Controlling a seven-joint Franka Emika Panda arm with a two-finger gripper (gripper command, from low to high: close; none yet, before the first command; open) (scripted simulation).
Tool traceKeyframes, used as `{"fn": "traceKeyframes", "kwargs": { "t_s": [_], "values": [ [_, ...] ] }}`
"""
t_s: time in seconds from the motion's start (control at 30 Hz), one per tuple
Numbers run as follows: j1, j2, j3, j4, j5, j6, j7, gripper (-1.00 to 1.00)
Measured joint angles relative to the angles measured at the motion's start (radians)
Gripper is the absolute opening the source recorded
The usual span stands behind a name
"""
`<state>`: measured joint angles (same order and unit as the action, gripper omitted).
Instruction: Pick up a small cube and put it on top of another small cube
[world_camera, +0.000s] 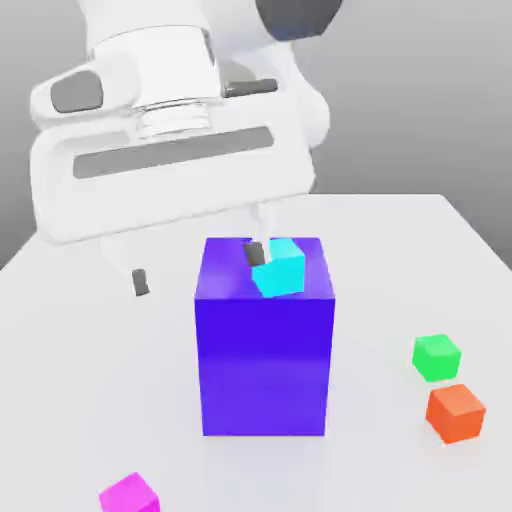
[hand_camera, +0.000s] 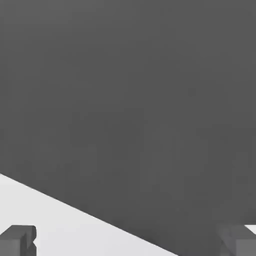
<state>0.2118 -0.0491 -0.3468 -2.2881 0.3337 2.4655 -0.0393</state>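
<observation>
The small magenta-pink cube (world_camera: 130, 493) lies on the white table (world_camera: 90, 380) at the front, toward the exterior view's left, far below and in front of my gripper. My gripper (world_camera: 198, 268) hangs in front of the top of the big purple-blue block (world_camera: 264, 350) with its jaws wide open and nothing between them. In the hand view the gripper (hand_camera: 127, 245) has one dark fingertip (hand_camera: 17, 240) in each lower corner. A small cyan cube (world_camera: 280, 268) sits tilted on the block's top, right beside one finger (world_camera: 257, 252).
A green cube (world_camera: 436, 357) and an orange cube (world_camera: 456, 412) lie on the table at the exterior view's right, in front of the block. The hand view looks across the table's edge (hand_camera: 75, 210) into a plain grey background.
</observation>
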Motion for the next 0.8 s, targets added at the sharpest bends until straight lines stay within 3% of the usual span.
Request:
{"fn": "traceKeyframes", "kwargs": {
  "t_s": [0.23,0.47,0.57,0.6,0.8],
  "values": [
    [-0.047,0.233,0.003,-0.001,0.038,0.073,-0.233,0.00],
    [-0.090,0.430,-0.009,-0.007,-0.032,0.178,-0.379,0.00],
    [-0.134,0.539,0.043,0.017,0.018,0.256,-0.431,0.00],
    [-0.155,0.571,0.066,0.025,0.030,0.281,-0.441,-1.00],
    [-0.164,0.587,0.077,0.029,0.039,0.291,-0.448,-1.00]
  ]
}}
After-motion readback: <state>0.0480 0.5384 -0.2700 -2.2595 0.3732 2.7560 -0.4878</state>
